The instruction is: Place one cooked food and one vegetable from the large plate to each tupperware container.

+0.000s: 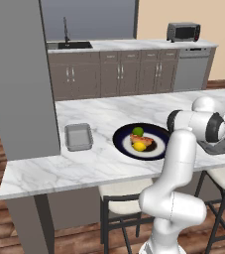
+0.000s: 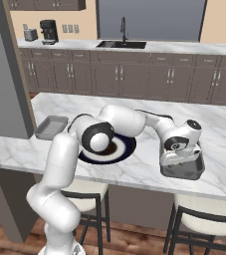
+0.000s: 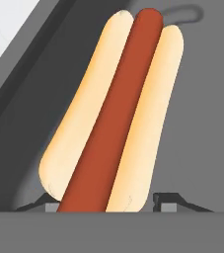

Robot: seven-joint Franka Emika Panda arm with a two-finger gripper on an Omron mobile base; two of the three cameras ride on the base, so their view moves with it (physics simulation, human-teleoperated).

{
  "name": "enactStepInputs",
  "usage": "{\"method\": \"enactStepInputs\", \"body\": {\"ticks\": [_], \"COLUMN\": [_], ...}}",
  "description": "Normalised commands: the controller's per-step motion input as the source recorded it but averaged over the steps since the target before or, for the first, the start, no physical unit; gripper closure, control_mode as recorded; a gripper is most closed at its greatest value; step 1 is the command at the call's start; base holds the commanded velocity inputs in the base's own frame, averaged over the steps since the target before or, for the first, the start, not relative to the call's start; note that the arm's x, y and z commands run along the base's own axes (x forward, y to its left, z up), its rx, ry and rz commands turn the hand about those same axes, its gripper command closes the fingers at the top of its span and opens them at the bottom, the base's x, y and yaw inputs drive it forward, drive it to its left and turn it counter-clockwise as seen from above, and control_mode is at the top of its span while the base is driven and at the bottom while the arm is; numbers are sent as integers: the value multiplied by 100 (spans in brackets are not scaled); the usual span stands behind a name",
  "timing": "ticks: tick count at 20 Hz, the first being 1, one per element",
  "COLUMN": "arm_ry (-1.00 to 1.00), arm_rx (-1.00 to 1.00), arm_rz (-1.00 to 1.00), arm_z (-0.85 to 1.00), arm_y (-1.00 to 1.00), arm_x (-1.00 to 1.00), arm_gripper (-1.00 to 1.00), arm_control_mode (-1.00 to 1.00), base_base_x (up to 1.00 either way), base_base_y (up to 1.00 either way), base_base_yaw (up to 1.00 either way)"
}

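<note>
Low in the right tray (image 2: 184, 172) at the lower right, gripper (image 3: 103, 205) loosened around the hot dog (image 3: 113, 108) to drop it there, plate (image 1: 121, 144) at mid-frame on the counter (image 1: 59, 168).

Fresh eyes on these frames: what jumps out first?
In the hand view, a hot dog in a pale bun lies on the floor of a shallow grey rectangular tray, with the end effector right at its near end. From the base, the white arm is bent over that tray on the marble counter's right. Mid-counter, the wide dark plate holds a green, a yellow and a reddish item; a second grey tray sits to its left.
</note>
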Motion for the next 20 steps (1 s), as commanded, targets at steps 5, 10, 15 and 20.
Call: {"method": "enactStepInputs", "body": {"ticks": [5,10,15,20], "arm_ry": [0,0,0,0], "arm_rx": [0,0,4,10], "arm_rz": [0,0,0,0], "arm_z": [0,5,56,80], "arm_y": [0,0,47,37], "arm_x": [0,-1,-7,-36], "arm_gripper": [-100,-100,-100,-100], "arm_control_mode": [-100,-100,-100,-100], "base_base_x": [0,0,0,0], "base_base_y": [0,0,0,0], "base_base_yaw": [0,0,0,0]}}
